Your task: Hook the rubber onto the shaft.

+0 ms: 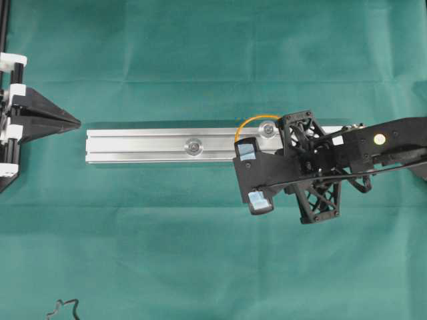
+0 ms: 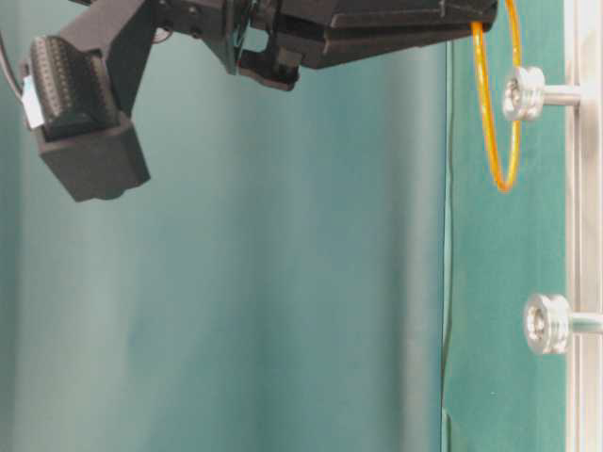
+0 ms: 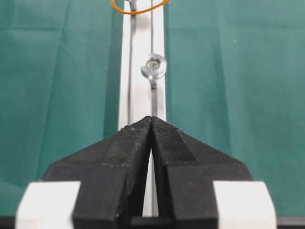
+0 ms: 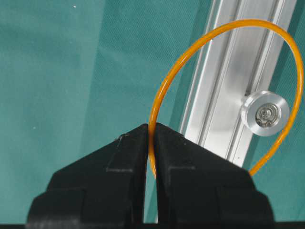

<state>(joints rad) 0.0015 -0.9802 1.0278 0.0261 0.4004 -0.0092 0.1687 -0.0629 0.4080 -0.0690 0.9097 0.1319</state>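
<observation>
Green cloth (image 1: 200,227) covers the whole table, creased in faint straight lines. On it lies a long aluminium rail (image 1: 147,144), grooved along its length and set crosswise in the overhead view.

The right arm (image 1: 373,150) reaches in from the right edge, its black lattice wrist over the right end of the rail. The left arm (image 1: 13,120) sits at the far left edge, well apart from the rail's left end.

Right claw (image 4: 151,138): closed, its two black ridged fingers (image 4: 124,157) pinching the rubber band. Left claw (image 3: 151,125): closed on nothing, its tips meeting in a point that aims along the rail.

Two shafts stand up from the rail, each a slim metal post with a wider round head. The one near the rail's middle (image 1: 194,146) is bare. The one towards the right end (image 1: 269,129) sits inside the outline of the band in the right wrist view.

Rubber band (image 4: 224,62): a thin, smooth, bright orange loop, nearly round, slightly taller than wide, and somewhat wider than the rail. It is held by one side in the right claw. In the table-level view it (image 2: 513,141) hangs level with the shaft's head (image 2: 524,93); whether it touches the head cannot be told.

A dark squiggly cord (image 1: 63,310) lies at the bottom left corner of the overhead view.
</observation>
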